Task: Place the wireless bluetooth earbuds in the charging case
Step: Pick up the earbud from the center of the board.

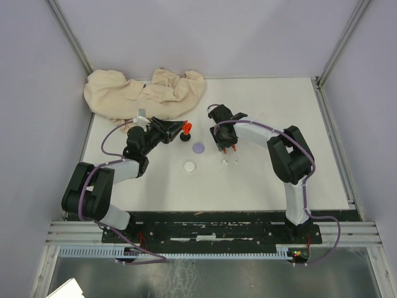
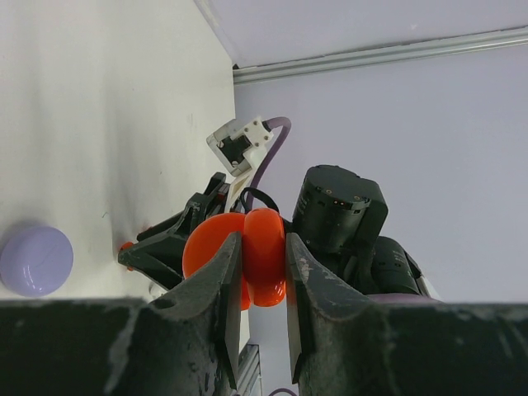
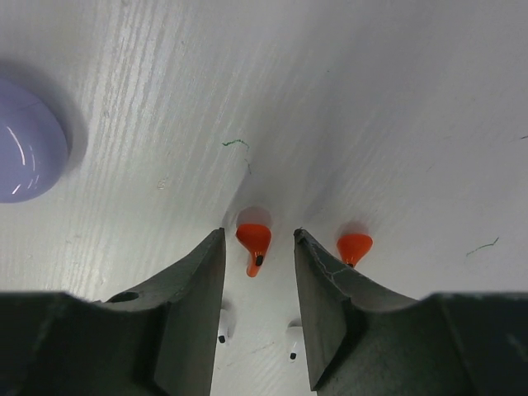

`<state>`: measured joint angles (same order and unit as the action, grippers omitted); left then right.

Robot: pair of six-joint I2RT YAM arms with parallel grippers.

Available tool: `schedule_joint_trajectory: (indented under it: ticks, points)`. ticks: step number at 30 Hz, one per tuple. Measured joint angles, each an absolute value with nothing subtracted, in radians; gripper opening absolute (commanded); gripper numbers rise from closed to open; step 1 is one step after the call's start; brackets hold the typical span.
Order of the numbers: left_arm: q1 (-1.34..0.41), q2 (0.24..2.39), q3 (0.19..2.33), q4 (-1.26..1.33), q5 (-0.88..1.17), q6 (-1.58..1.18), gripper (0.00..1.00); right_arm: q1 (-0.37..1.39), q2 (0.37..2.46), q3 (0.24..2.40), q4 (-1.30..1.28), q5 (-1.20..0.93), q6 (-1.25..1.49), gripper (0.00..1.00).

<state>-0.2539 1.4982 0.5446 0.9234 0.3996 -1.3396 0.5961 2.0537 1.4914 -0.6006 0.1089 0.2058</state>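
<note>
My left gripper [image 1: 180,129] is shut on a red charging case [image 1: 186,127], held open above the table; in the left wrist view the case [image 2: 262,264] sits clamped between my gripper's [image 2: 262,239] jaws. My right gripper [image 1: 227,148] is open and low over the table. In the right wrist view its jaws [image 3: 259,233] straddle one red earbud [image 3: 254,239] without touching it. The second red earbud [image 3: 355,246] lies just outside the right finger. Two white earbuds [image 3: 223,326] [image 3: 291,338] lie nearer me, also in the top view [image 1: 224,162] [image 1: 235,162]. Black and purple earbuds are not visible.
A purple disc [image 1: 198,148] [image 3: 21,153] [image 2: 35,260] and a white disc [image 1: 190,166] lie between the arms. A black item [image 1: 185,138] sits under the red case. A crumpled beige cloth [image 1: 146,93] lies at the back left.
</note>
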Motion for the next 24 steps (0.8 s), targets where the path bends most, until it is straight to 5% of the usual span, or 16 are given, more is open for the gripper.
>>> schedule_joint_trajectory:
  ticks: [19,24]
  points:
    - [-0.253,1.499,0.545,0.923,0.401,-1.340,0.03,0.587,2.083,1.519,-0.616,0.072,0.212,0.34]
    - [-0.253,1.499,0.545,0.923,0.401,-1.340,0.03,0.586,2.092,1.533,-0.625,0.068,0.213,0.17]
